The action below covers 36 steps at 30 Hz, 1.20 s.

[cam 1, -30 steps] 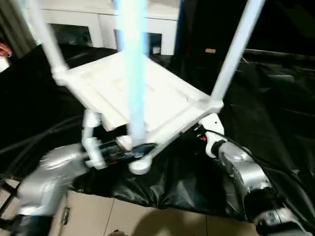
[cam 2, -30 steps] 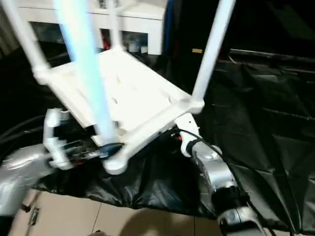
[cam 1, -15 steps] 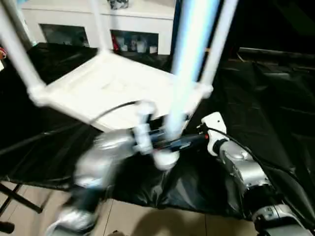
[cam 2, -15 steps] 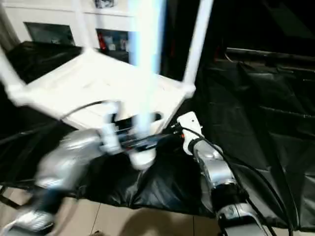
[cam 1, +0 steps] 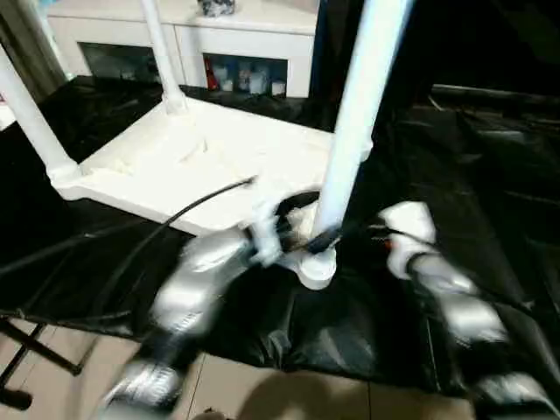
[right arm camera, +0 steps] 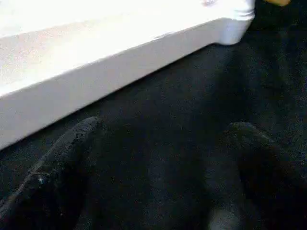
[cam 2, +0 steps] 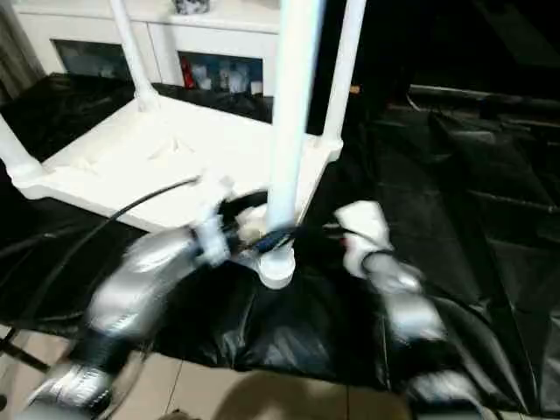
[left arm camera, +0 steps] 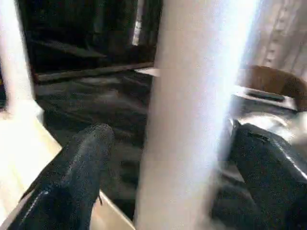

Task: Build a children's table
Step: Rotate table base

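The white children's table lies upside down on a black sheet, its ribbed top [cam 1: 175,157] flat and its legs pointing up. The near leg [cam 1: 350,131] rises from the near corner socket [cam 1: 315,267]. My left gripper [cam 1: 313,238] is at the base of that leg. In the left wrist view the leg [left arm camera: 192,120] stands between the black fingers [left arm camera: 81,167], with a gap on one side, so the gripper is open. My right gripper [right arm camera: 163,158] is open over the black sheet, just beside the top's edge [right arm camera: 96,62], holding nothing.
A white cabinet with glass doors [cam 1: 219,35] stands behind the table. The black sheet [cam 1: 472,131] spreads out to the right. Tiled floor [cam 1: 262,394] and a black stand foot [cam 1: 26,350] lie along the near edge. A black cable [cam 1: 157,227] runs over my left forearm.
The table has turned on the sheet. My left arm swung right with the near corner. My right arm pulled slightly away to the right.
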Available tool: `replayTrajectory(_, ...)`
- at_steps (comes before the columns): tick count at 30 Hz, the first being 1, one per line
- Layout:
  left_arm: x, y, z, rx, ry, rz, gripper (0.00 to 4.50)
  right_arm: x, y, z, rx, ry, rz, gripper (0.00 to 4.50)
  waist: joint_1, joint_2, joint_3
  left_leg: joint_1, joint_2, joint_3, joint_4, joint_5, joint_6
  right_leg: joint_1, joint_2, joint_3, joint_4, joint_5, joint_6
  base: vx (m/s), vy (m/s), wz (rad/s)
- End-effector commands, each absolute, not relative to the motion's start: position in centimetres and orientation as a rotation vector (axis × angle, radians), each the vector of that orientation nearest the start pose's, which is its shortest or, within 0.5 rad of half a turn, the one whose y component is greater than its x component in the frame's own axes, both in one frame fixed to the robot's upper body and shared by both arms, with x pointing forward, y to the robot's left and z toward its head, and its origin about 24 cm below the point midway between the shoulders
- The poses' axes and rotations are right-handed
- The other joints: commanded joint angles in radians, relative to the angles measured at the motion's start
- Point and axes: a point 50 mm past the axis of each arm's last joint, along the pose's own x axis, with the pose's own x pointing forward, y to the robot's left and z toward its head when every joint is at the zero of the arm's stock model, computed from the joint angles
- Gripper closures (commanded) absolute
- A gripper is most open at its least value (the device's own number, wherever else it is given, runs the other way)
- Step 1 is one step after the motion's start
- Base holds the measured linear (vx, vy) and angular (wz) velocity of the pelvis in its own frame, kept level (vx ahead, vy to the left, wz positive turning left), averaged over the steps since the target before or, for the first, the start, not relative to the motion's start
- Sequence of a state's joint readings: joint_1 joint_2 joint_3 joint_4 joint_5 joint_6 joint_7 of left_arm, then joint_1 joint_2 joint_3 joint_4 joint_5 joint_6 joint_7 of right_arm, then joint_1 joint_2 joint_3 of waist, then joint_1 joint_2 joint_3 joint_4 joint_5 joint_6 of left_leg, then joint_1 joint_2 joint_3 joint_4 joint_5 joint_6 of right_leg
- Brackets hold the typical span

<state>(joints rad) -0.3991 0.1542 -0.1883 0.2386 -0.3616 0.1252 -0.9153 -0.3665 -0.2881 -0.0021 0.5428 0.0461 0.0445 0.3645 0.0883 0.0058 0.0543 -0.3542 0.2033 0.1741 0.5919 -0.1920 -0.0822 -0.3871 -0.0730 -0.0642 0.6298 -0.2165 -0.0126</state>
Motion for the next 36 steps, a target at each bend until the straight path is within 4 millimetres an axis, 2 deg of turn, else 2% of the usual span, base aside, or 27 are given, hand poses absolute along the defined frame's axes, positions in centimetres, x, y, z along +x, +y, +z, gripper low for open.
replayTrajectory(1,28.4,8.2,9.0,-0.161,-0.029,-1.262,0.06,31.3,-19.5,3.2,-0.178,0.224,0.334,0.0,0.003,0.005,-0.065,0.001,0.021,-0.002,-0.061,-0.144,0.043,0.055,-0.057,0.047,-0.068,-0.017,-0.234,0.0,0.0,0.0)
replayTrajectory(6,26.9,10.3,8.5,-0.229,0.031,-1.28,0.06,30.1,-19.6,3.6,-0.175,0.194,0.367,0.0,-0.001,0.009,-0.057,0.004,0.023,-0.003,-0.07,-0.213,0.021,0.049,-0.056,0.048,-0.08,-0.13,-0.215,0.0,0.0,0.0)
replayTrajectory(7,26.9,11.2,8.2,-0.223,0.041,-1.199,0.06,29.7,-19.6,3.9,-0.147,0.184,0.349,0.0,-0.002,0.012,-0.055,0.006,0.022,-0.003,-0.071,-0.232,0.013,0.046,-0.055,0.048,-0.085,-0.17,-0.203,0.0,0.0,0.0)
replayTrajectory(8,26.9,11.6,8.1,-0.22,0.046,-1.161,0.06,29.5,-19.6,4.0,-0.134,0.179,0.34,0.0,-0.001,0.012,-0.054,0.004,0.023,-0.004,-0.072,-0.231,0.012,0.049,-0.054,0.049,-0.085,-0.165,-0.198,0.0,0.0,0.0)
replayTrajectory(10,27.6,13.7,7.4,-0.126,0.026,-0.908,0.06,28.9,-19.6,4.3,-0.093,0.162,0.287,0.0,-0.004,0.012,-0.054,0.0,0.022,-0.006,-0.071,-0.225,0.013,0.05,-0.051,0.048,-0.086,-0.161,-0.17,0.0,0.0,0.0)
replayTrajectory(11,28.2,15.2,6.8,-0.074,0.06,-0.721,0.06,28.3,-19.4,4.5,-0.062,0.137,0.257,0.0,-0.004,0.003,-0.054,0.0,0.021,-0.006,-0.072,-0.222,0.016,0.051,-0.052,0.048,-0.09,-0.17,-0.158,0.0,0.0,0.0)
replayTrajectory(12,28.3,16.1,6.6,-0.043,0.079,-0.612,0.06,27.9,-19.2,4.5,-0.036,0.138,0.242,0.0,-0.003,0.01,-0.054,0.001,0.022,-0.007,-0.072,-0.22,0.011,0.047,-0.052,0.048,-0.088,-0.177,-0.141,0.0,0.0,0.0)
replayTrajectory(13,28.3,17.3,6.4,-0.005,0.099,-0.481,0.06,27.4,-18.8,4.4,-0.005,0.143,0.226,0.0,-0.005,0.01,-0.053,0.0,0.024,-0.008,-0.075,-0.225,0.009,0.047,-0.048,0.048,-0.089,-0.184,-0.126,0.0,0.0,0.0)
replayTrajectory(15,28.1,18.1,7.0,0.001,0.045,-0.401,0.06,26.8,-18.2,4.2,-0.009,0.144,0.224,0.0,-0.004,0.007,-0.054,-0.002,0.02,-0.01,-0.077,-0.22,0.01,0.046,-0.052,0.046,-0.093,-0.216,-0.114,0.0,0.0,0.0)
replayTrajectory(17,27.8,19.0,7.7,0.05,-0.004,-0.265,0.06,26.3,-17.4,3.5,-0.015,0.15,0.197,0.0,-0.004,0.011,-0.054,-0.001,0.025,-0.011,-0.079,-0.223,0.005,0.04,-0.052,0.047,-0.097,-0.216,-0.115,0.0,0.0,0.0)
replayTrajectory(20,27.6,19.2,7.8,0.046,-0.011,-0.232,0.06,26.2,-17.3,3.2,-0.003,0.167,0.182,0.0,-0.004,0.014,-0.052,-0.002,0.023,-0.01,-0.08,-0.244,-0.001,0.037,-0.052,0.048,-0.097,-0.219,-0.121,0.0,0.0,0.0)
replayTrajectory(21,27.6,19.2,8.1,0.038,-0.038,-0.181,0.06,25.9,-16.9,2.7,0.032,0.187,0.175,0.0,-0.006,0.03,-0.057,0.051,0.027,0.033,-0.045,-0.273,-0.052,-0.016,-0.021,0.084,-0.128,-0.269,-0.09,0.0,0.0,0.0)
replayTrajectory(22,27.6,19.1,8.2,0.042,-0.038,-0.174,0.06,25.9,-16.8,2.7,0.033,0.188,0.177,0.0,0.007,0.006,-0.055,0.048,0.012,0.046,-0.038,-0.318,-0.099,-0.016,-0.012,0.111,-0.114,-0.291,-0.096,-0.011,0.017,-0.25)
replayTrajectory(23,27.7,19.0,8.4,0.067,-0.06,-0.173,0.06,25.9,-16.7,2.7,0.027,0.191,0.182,0.0,0.014,0.001,-0.057,0.038,0.003,0.053,-0.035,-0.314,-0.1,-0.007,-0.007,0.133,-0.108,-0.271,-0.092,0.026,0.026,-0.5)
replayTrajectory(24,27.8,18.9,8.4,0.102,-0.047,-0.169,0.06,25.8,-16.6,2.8,0.018,0.193,0.188,0.0,0.022,-0.006,-0.061,0.027,-0.004,0.052,-0.027,-0.301,-0.089,-0.003,0.001,0.162,-0.102,-0.241,-0.082,0.026,0.026,-0.5)
replayTrajectory(25,27.8,18.8,8.4,0.116,-0.049,-0.17,0.06,25.8,-16.5,2.8,0.015,0.192,0.192,0.0,0.022,-0.008,-0.065,0.02,-0.01,0.055,-0.02,-0.29,-0.083,-0.001,0.013,0.175,-0.097,-0.206,-0.076,0.004,0.033,-0.49)
replayTrajectory(26,27.8,18.7,8.5,0.161,-0.059,-0.16,0.06,25.8,-16.4,2.9,0.016,0.194,0.195,0.0,0.024,-0.003,-0.067,0.018,-0.011,0.054,-0.016,-0.267,-0.075,-0.012,0.031,0.187,-0.087,-0.141,-0.065,-0.003,0.053,-0.47)
replayTrajectory(27,27.9,18.7,8.4,0.165,-0.051,-0.153,0.06,25.8,-16.3,3.0,0.018,0.195,0.195,0.0,0.016,-0.009,-0.066,0.007,-0.006,0.041,-0.027,-0.251,-0.074,-0.008,0.046,0.17,-0.074,-0.082,-0.061,-0.003,0.053,-0.47)
replayTrajectory(28,27.9,18.7,8.3,0.169,-0.052,-0.144,0.06,25.8,-16.3,3.1,0.019,0.194,0.193,0.0,0.009,-0.002,-0.066,-0.002,0.013,0.004,-0.053,-0.198,-0.072,0.0,0.049,0.119,-0.048,0.043,-0.065,-0.012,0.031,-0.3)
replayTrajectory(29,28.0,18.6,8.3,0.169,-0.05,-0.138,0.06,25.9,-16.3,3.1,0.019,0.194,0.191,0.0,-0.002,0.015,-0.07,0.016,0.027,-0.003,-0.058,-0.181,-0.071,-0.009,0.057,0.1,-0.048,0.087,-0.074,0.0,0.0,0.0)
replayTrajectory(30,28.0,18.7,8.2,0.163,-0.041,-0.13,0.06,25.9,-16.3,3.2,0.012,0.192,0.189,0.0,-0.031,0.031,-0.066,0.043,0.093,-0.034,-0.091,-0.162,-0.031,-0.023,0.056,0.056,-0.037,0.1,-0.125,0.0,0.0,0.0)
replayTrajectory(31,28.0,18.7,8.1,0.155,-0.04,-0.118,0.06,26.0,-16.3,3.2,0.006,0.191,0.189,0.0,-0.047,0.045,-0.065,0.05,0.168,-0.068,-0.122,-0.12,0.045,-0.032,0.025,0.027,-0.012,0.062,-0.182,0.0,0.0,0.0)
replayTrajectory(32,28.0,18.7,8.1,0.146,-0.037,-0.109,0.06,26.0,-16.2,3.2,0.001,0.193,0.191,0.0,-0.054,0.047,-0.066,0.048,0.195,-0.08,-0.131,-0.095,0.089,-0.031,0.01,0.013,-0.004,0.053,-0.195,0.0,0.0,0.0)
replayTrajectory(33,28.0,18.9,7.9,0.146,-0.016,-0.084,0.06,26.1,-16.2,3.2,-0.012,0.202,0.198,0.0,-0.061,0.038,-0.067,0.038,0.192,-0.067,-0.119,-0.094,0.195,-0.022,-0.015,0.003,0.002,0.038,-0.223,0.0,-0.109,0.06)
replayTrajectory(34,27.9,19.0,7.8,0.151,-0.021,-0.076,0.06,26.2,-16.2,3.2,-0.015,0.203,0.206,0.0,-0.064,0.009,-0.068,0.018,0.109,-0.016,-0.065,-0.13,0.269,-0.011,-0.033,0.019,-0.044,0.058,-0.306,-0.003,-0.148,-0.02)
replayTrajectory(35,27.9,19.0,7.8,0.156,-0.025,-0.072,0.06,26.2,-16.2,3.2,-0.016,0.204,0.211,0.0,-0.06,-0.018,-0.065,-0.012,-0.002,0.037,0.01,-0.181,0.258,0.007,-0.026,0.031,-0.104,0.01,-0.339,-0.01,-0.217,-0.03)
replayTrajectory(36,27.9,19.2,7.8,0.154,-0.025,-0.063,0.06,26.3,-16.2,3.3,-0.018,0.203,0.215,0.0,-0.028,-0.053,-0.067,-0.051,-0.076,0.021,0.104,-0.183,0.199,0.057,-0.084,0.077,-0.15,-0.251,-0.249,-0.011,-0.147,-0.01)
